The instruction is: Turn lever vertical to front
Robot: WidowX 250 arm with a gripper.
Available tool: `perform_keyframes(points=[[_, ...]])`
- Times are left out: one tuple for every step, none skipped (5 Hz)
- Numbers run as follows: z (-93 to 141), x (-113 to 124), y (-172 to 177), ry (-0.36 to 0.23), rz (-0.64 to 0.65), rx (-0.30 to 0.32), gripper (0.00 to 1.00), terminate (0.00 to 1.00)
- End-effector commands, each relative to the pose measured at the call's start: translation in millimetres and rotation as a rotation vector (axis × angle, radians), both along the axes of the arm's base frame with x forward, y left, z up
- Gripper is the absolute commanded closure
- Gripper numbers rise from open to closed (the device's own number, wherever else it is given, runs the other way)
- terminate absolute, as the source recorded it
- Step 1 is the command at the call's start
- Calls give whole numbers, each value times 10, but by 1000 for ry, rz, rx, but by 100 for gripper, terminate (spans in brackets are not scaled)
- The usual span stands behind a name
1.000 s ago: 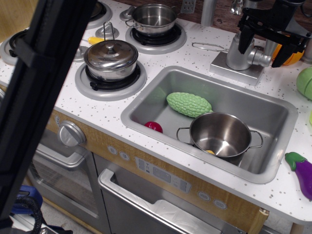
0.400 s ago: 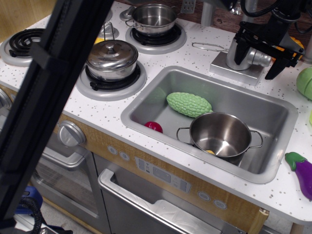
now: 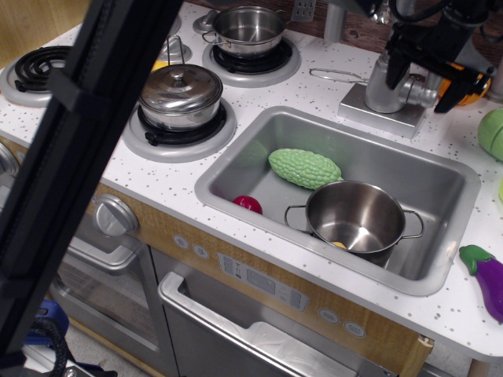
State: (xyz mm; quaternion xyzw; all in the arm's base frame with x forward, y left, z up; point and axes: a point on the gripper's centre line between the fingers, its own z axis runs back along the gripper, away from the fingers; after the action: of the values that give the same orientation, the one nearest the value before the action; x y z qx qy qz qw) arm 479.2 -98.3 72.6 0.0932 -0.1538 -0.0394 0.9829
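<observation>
The lever (image 3: 422, 94) is a short silver-grey arm standing upright from the stub on the right of the thick grey faucet post (image 3: 383, 88) on its square base (image 3: 376, 115) behind the sink. My gripper (image 3: 428, 78) is black and open, hanging just above the lever. Its left finger (image 3: 397, 69) is in front of the top of the post and its right finger (image 3: 460, 91) is to the right of the lever's end. Nothing is held between the fingers.
The steel sink (image 3: 228, 161) holds a green bumpy vegetable (image 3: 304, 168), a red item (image 3: 247, 204) and a steel pot (image 3: 363, 217). A wire loop handle (image 3: 336, 75) lies left of the faucet. A purple eggplant (image 3: 491, 271) and lidded pot (image 3: 180, 93) are nearby. A black bar (image 3: 71, 141) blocks the left.
My gripper dropped down around the faucet post and lever, then rose again and shifted slightly right. The lever still stands upright.
</observation>
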Motion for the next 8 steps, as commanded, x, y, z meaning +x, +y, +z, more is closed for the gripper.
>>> perform_keyframes(points=[[440,221,41,-120,7,-33,0,0],[505,312,21,-137,-1,-32,0,0],[482,399,0,-142,-1,-58,0,0],[465,437,-44,-141,8,-79,0,0],[455,431,-106,-147,26,-84,100,0],[453,371,-151,-141,49,-98,100,0],[473,230,-221,-112,97,-119,100,0],[497,39,-286,-76,139,-131,100,0]])
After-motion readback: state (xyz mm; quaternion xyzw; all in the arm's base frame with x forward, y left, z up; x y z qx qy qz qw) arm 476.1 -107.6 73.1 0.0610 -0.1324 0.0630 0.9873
